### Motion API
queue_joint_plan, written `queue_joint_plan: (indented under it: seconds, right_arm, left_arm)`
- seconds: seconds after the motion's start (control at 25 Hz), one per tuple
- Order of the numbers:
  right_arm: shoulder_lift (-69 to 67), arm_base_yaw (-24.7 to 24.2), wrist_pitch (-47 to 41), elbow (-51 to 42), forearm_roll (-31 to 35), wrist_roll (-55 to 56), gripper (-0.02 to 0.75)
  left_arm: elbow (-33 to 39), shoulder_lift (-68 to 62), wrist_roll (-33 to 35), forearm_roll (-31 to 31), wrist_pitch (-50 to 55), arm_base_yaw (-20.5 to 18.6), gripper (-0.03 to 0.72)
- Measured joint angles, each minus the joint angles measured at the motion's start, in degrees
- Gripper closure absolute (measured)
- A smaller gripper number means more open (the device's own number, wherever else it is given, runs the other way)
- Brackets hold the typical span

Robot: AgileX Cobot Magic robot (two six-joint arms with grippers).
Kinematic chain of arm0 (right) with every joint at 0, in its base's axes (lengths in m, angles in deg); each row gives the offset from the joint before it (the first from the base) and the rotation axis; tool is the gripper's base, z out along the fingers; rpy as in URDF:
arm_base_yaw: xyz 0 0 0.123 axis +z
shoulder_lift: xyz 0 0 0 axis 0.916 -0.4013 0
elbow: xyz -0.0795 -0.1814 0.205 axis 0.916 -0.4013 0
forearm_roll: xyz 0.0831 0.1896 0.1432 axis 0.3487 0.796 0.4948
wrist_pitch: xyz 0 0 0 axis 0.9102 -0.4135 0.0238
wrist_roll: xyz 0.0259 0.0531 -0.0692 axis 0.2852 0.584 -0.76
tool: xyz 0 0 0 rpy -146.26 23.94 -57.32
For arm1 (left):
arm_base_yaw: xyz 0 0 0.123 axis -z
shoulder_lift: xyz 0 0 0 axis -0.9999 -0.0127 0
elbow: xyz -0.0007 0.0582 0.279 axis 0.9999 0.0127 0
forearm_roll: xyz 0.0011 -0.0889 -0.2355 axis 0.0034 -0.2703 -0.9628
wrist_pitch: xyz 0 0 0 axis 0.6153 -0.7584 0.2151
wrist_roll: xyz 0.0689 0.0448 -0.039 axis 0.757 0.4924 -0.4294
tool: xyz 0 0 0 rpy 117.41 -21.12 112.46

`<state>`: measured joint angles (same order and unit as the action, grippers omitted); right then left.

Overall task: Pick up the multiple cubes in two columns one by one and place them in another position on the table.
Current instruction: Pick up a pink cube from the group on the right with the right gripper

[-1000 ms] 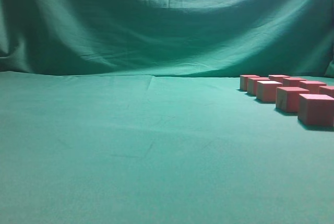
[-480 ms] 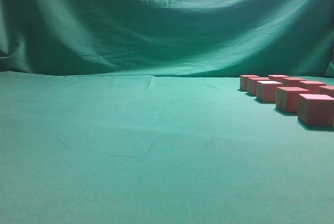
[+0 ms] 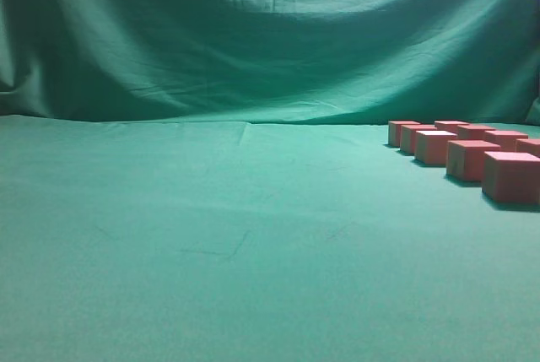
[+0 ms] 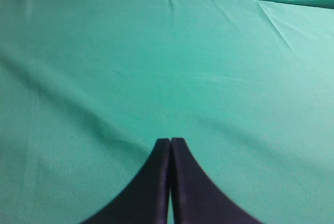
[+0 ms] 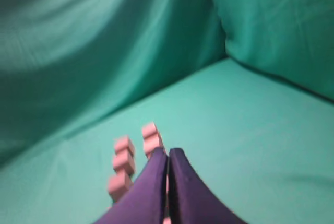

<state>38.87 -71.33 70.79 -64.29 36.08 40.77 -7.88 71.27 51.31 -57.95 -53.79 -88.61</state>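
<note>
Receding cubes point(image 3: 467, 153) (2 columns)

The surface point(image 3: 211, 235) is green cloth, matt and faintly creased. The backdrop point(image 3: 270, 41) is the same matt green cloth, hanging in soft folds. The cubes point(image 3: 510, 176) look smooth and matt, pinkish-red. Both hands, left hand point(image 4: 170, 141) and right hand point(image 5: 168, 152), look dark, smooth and matt.
</note>
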Motion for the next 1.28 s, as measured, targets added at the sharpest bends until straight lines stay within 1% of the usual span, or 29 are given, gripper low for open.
queue_joint_plan:
  seconds: [0.12, 0.2, 0.36, 0.44, 0.52, 0.68, 0.92, 1.08, 1.2, 1.28]
  right_arm:
    - [0.0, 0.0, 2.1, 0.0, 1.9, -0.8, 0.738]
    - [0.0, 0.0, 0.5, 1.3, 2.1, -4.0, 0.738]
    - [-0.6, 0.0, -4.4, 10.2, 2.1, -9.1, 0.738]
    - [-3.9, 0.0, -8.1, 14.9, 2.1, -9.9, 0.738]
    - [-8.4, 0.0, -13.8, 18.3, 2.1, -11.0, 0.738]
    - [-19.4, 0.1, -24.8, 23.8, 1.8, -18.5, 0.738]
    - [-31.8, 3.5, -36.1, 31.3, 1.8, -29.7, 0.738]
    - [-41.6, 4.1, -44.1, 37.0, 1.6, -29.8, 0.738]
    - [-49.2, 4.5, -48.3, 41.9, 0.9, -25.1, 0.738]
    - [-53.5, 5.6, -48.7, 44.2, -1.1, -20.5, 0.738]
  left_arm:
    - [0.0, 0.0, 0.0, 0.0, 0.0, 0.0, 0.688]
    - [0.0, 0.0, 0.0, 0.0, 0.0, 0.0, 0.688]
    - [0.0, 0.0, 0.0, 0.0, 0.0, 0.0, 0.688]
    - [0.0, 0.0, 0.0, 0.0, 0.0, 0.0, 0.688]
    - [0.0, 0.0, 0.0, 0.0, 0.0, 0.0, 0.688]
    - [0.0, 0.0, 0.0, 0.0, 0.0, 0.0, 0.688]
    - [0.0, 0.0, 0.0, 0.0, 0.0, 0.0, 0.688]
    - [0.0, 0.0, 0.0, 0.0, 0.0, 0.0, 0.688]
    - [0.0, 0.0, 0.0, 0.0, 0.0, 0.0, 0.688]
    - [0.0, 0.0, 0.0, 0.0, 0.0, 0.0, 0.688]
